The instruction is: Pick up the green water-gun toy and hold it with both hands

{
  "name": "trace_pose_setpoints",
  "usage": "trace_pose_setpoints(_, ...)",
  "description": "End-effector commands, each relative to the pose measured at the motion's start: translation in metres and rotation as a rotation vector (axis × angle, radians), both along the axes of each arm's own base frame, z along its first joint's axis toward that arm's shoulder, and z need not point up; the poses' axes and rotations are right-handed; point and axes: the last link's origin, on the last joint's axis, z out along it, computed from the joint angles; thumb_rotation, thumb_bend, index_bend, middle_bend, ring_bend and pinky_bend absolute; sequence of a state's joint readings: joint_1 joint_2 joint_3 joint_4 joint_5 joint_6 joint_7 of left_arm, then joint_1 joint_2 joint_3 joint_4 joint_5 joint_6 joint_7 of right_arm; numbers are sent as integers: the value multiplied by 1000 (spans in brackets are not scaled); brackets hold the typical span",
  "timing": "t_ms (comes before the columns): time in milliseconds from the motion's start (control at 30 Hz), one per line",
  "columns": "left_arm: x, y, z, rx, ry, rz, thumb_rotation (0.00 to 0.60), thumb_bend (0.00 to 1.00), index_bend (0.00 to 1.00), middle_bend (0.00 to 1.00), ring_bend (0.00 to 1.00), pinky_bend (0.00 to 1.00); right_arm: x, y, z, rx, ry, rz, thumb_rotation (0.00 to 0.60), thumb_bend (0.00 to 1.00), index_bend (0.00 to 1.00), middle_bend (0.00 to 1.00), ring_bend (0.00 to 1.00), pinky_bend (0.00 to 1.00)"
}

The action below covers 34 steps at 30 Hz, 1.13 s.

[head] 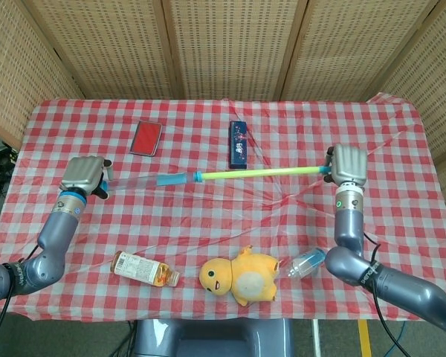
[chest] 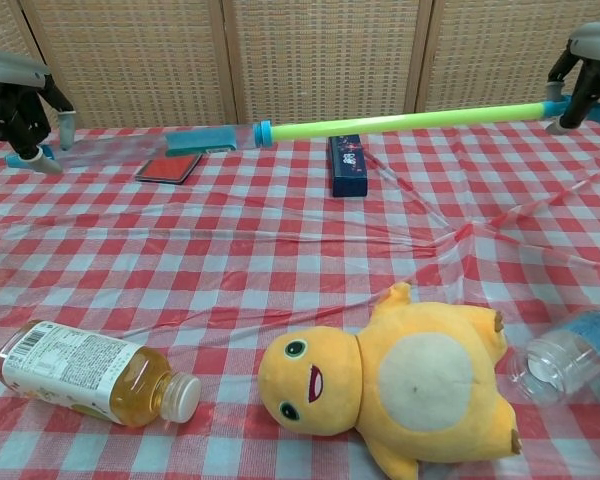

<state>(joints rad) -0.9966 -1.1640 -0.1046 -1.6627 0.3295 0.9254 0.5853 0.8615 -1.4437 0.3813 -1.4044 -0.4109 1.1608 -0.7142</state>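
Note:
The water-gun toy [head: 256, 173] [chest: 400, 121] is a long thin tube held level above the table: a green rod on the right, a blue collar in the middle, a clear barrel on the left. My left hand [head: 83, 175] [chest: 18, 100] grips the clear barrel's end at the far left. My right hand [head: 348, 163] [chest: 588, 60] grips the blue tip of the green rod at the far right. The rod is drawn far out of the barrel.
On the checked cloth lie a red case [head: 146, 137], a dark blue box [head: 238, 143], a tea bottle [head: 141, 268], a yellow plush toy [head: 240, 274] and a clear plastic bottle [head: 306, 263]. Wicker screens stand behind the table.

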Motion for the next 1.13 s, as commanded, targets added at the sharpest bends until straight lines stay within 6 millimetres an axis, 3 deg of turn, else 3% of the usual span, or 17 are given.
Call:
trace_pose_setpoints(33,-1,-2,-2,-28,39,-12,600,136,165,207,290,361,-7,4,0,23,31,5,600,271,304,479,505,280)
trace_pose_setpoints(133,1,-5,-3,-53,49,-13,600,120,101,41,114,204,-15,8,0,73,67,-24,600,223,92,155,170,65)
trace_pose_setpoints(233,2,-8,-3,-65,45,-10,600,118,81,0,14,95,-21,10,2,92,86,-47,600,202,35,30,24,5)
trace_pose_setpoints(333,1,-12,-2,-65,31,-6,600,119,68,0,0,11,-26,13,5,96,82,-61,600,185,12,0,0,0)
trace_pose_setpoints(533,-6,-36,6,2,-69,-49,600,119,61,0,0,0,-36,32,14,89,61,-7,600,170,4,0,0,0)
trace_pose_setpoints(833,-55,-119,24,243,-75,-277,600,119,41,0,0,0,-66,120,25,54,-14,238,600,165,0,0,0,0)
trace_pose_setpoints(1133,-104,-195,15,307,-32,-309,600,117,1,0,0,0,-102,190,32,16,-10,386,600,153,0,0,0,0)
